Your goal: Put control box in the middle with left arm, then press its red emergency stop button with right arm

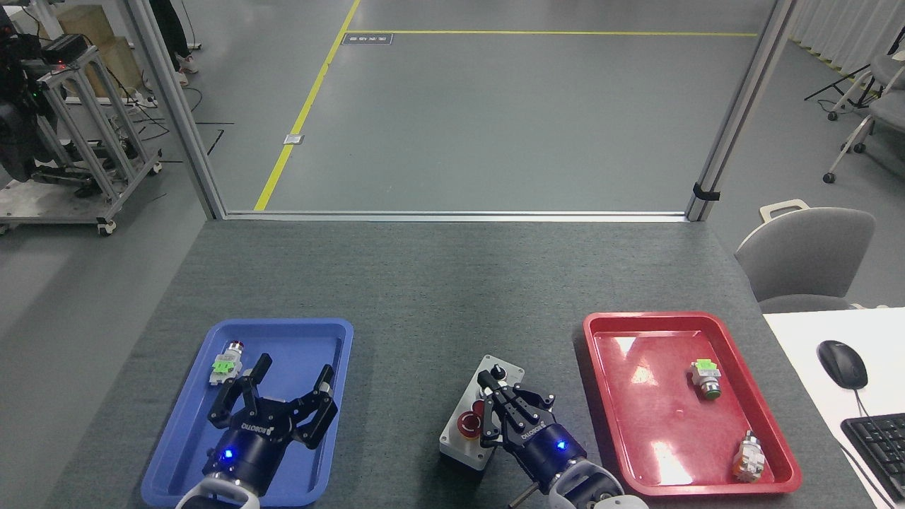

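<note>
Above control box (472, 417), right gripper (495, 403)

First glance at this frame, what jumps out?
The right gripper, fingers drawn together, sits over the grey control box at the table's near middle, beside its big red emergency stop button. To either side lie a blue tray and a red tray, each holding small loose button parts. The left gripper hangs spread open over the blue tray.
</note>
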Tool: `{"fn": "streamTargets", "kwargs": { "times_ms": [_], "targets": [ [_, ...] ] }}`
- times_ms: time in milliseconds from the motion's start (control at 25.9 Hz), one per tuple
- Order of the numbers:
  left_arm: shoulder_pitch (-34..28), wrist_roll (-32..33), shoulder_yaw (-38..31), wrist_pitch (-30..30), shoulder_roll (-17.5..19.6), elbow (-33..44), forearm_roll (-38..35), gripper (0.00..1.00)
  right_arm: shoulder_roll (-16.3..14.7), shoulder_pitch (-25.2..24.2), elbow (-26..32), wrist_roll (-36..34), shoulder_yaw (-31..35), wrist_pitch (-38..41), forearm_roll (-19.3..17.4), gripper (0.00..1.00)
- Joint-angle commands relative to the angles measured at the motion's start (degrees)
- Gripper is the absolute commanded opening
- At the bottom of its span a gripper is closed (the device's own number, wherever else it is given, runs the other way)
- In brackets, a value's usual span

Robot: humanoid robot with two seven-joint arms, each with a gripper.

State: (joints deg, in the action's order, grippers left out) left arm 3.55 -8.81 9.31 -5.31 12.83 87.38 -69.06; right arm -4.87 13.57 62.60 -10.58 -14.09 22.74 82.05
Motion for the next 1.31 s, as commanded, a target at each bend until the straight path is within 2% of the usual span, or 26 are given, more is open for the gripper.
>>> {"fn": "streamTargets", "kwargs": {
  "times_ms": [0, 193, 425, 657, 773, 888, 927, 1004, 1043, 1120, 1275],
  "targets": [
    [6.02, 0.2, -0.6, 1.44, 0.0, -5.2, 1.03, 0.99, 1.0, 0.4, -0.9, 0.04, -1.91, 0.02, 0.12, 0.0],
    [12.0, 0.11, -1.13, 1.53, 0.27, -12.76, 2.35, 0.99, 1.35, 0.31, -1.6, 0.04, -3.58, 0.02, 0.21, 0.0],
    [12.27, 0.11, -2.01, -1.46, 0.8, -12.85, 9.29, 0.99, 1.35, 0.4, -4.15, 0.04, -4.81, 0.02, 0.21, 0.0],
    [11.91, -0.33, -2.89, -0.93, -0.08, -12.85, 9.64, 0.99, 1.26, 0.4, -6.7, 0.04, -4.81, -0.06, 0.3, 0.0],
    [12.09, 0.02, -3.5, -0.93, -0.52, -12.59, 9.47, 0.99, 1.44, 0.4, -7.49, -0.05, -4.72, -0.06, 2.32, 0.0],
    [12.53, 0.46, -3.5, -0.75, -0.44, -12.59, 8.94, 0.99, 1.53, 0.31, -5.91, -0.67, -3.93, 0.81, 1.0, 0.0],
    [12.62, 0.64, -3.5, -0.75, -0.44, -12.59, 8.85, 0.99, 1.53, 0.4, -4.5, -0.67, -3.58, 0.02, -0.31, 0.12],
    [12.62, 1.16, -3.42, -0.75, -0.52, -12.59, 8.77, 0.99, 1.35, 0.4, -1.16, -0.58, 1.26, -0.86, -6.55, 1.0],
    [12.62, 1.34, -3.42, -0.75, -0.52, -12.59, 8.77, 0.99, 1.09, 0.49, 0.77, -0.4, 3.8, -0.68, -10.16, 1.0],
    [12.62, 1.43, -3.42, -0.67, -0.52, -12.59, 8.68, 0.99, 0.56, 0.49, 4.2, -0.32, 5.65, -1.03, -13.59, 1.0],
    [12.62, 1.43, -3.42, -0.67, -0.52, -12.59, 8.68, 0.99, -1.29, 1.63, 9.12, -0.14, 13.91, -5.51, -13.76, 1.0]
  ]
}}
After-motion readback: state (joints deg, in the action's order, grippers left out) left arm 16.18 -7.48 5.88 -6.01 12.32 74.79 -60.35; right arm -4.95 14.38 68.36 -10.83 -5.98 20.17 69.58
